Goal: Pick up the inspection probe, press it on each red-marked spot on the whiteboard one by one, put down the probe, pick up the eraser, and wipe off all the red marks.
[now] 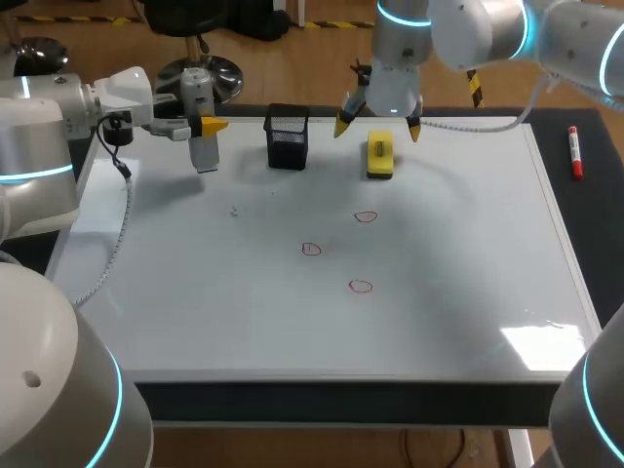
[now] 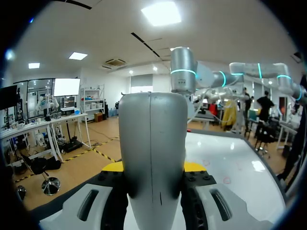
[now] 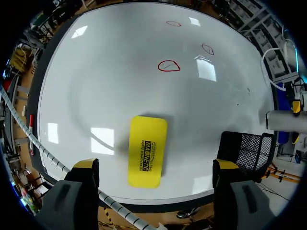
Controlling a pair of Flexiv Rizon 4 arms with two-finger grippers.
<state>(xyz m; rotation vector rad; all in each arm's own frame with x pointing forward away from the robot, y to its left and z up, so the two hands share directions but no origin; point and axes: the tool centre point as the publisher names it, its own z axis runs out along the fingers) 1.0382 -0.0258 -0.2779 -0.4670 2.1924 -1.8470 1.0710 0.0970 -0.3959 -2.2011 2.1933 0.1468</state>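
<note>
Left pincer (image 1: 203,127) grips grey rounded probe (image 1: 204,153), held aside; right pincer (image 1: 378,127) spread wide above yellow rectangular eraser (image 1: 379,156), likely to grab it.

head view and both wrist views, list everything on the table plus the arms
whiteboard: one, white, covers most of the table
red marks: three, red outlines, around the middle of the whiteboard
eraser: one, yellow, lying flat on the far part of the whiteboard
mesh holder: one, black, at the far edge, beside the eraser
marker: one, red and white, off the whiteboard on the dark strip at the right
probe: one, grey, held above the far left corner of the whiteboard
left gripper: one, yellow tips, shut on the probe
right gripper: one, yellow tips, open, above the eraser with a finger to each side
</note>
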